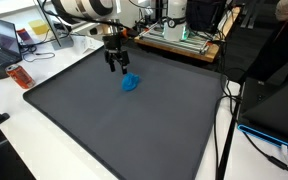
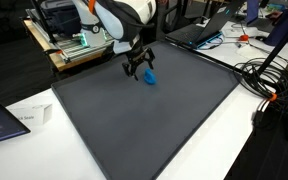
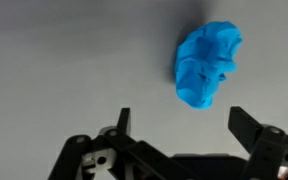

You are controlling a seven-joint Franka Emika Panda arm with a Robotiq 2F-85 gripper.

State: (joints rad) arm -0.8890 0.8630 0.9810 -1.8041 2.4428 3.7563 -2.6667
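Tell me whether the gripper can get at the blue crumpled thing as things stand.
Probably yes: the gripper hangs open just beside the blue crumpled thing, and nothing else lies on the dark mat between them.

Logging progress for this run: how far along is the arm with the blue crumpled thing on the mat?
Done: the gripper hangs close beside the blue crumpled thing on the dark mat. In hand: nothing; the jaws stand open, apart from it. Left, most likely: the grasp itself and any lift, since it lies on the mat untouched.
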